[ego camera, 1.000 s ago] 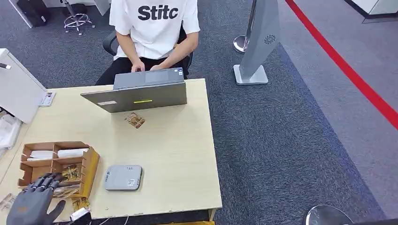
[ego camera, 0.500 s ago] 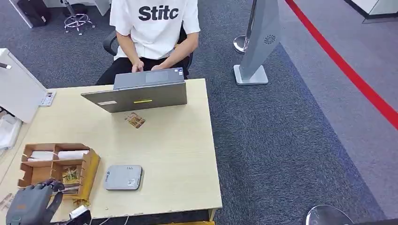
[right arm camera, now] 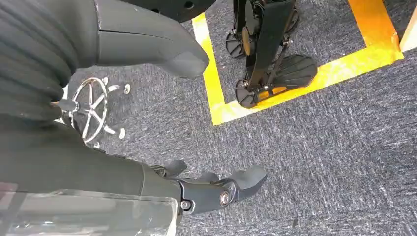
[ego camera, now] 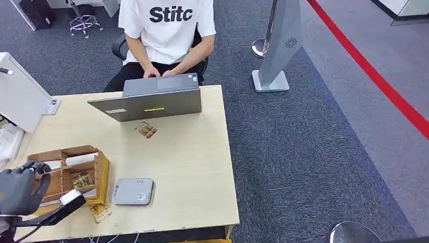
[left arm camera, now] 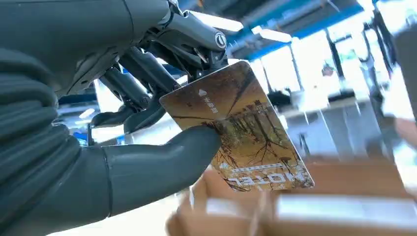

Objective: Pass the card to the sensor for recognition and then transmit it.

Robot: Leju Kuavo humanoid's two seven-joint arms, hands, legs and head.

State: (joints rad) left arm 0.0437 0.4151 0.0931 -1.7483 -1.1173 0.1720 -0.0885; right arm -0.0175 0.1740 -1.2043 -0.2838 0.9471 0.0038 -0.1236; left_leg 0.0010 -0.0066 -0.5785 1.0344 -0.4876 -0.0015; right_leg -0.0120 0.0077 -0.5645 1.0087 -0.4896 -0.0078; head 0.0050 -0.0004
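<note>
Card (left arm camera: 236,128) sat pinched in the left hand (left arm camera: 113,123) in the left wrist view, thumb on its printed face and darker fingers behind it, with the cardboard organiser blurred beyond.

From the head view, the left hand (ego camera: 19,190) had risen from low over the organiser (ego camera: 68,174), where it was half a second earlier, to a spot beside the box's near-left corner, above the table (ego camera: 192,167). The card itself was hidden there behind the dark fingers, so only the wrist camera confirmed the grasp. That lift suggested the pick was done and the carry to the grey sensor (ego camera: 132,191), just beside the organiser, came next. A second card (ego camera: 145,129) lay near the laptop (ego camera: 152,104), where a person (ego camera: 167,35) typed.

Right wrist view looked down at carpet and yellow floor tape; the right hand (right arm camera: 147,113) held nothing, thumb and fingers apart.
</note>
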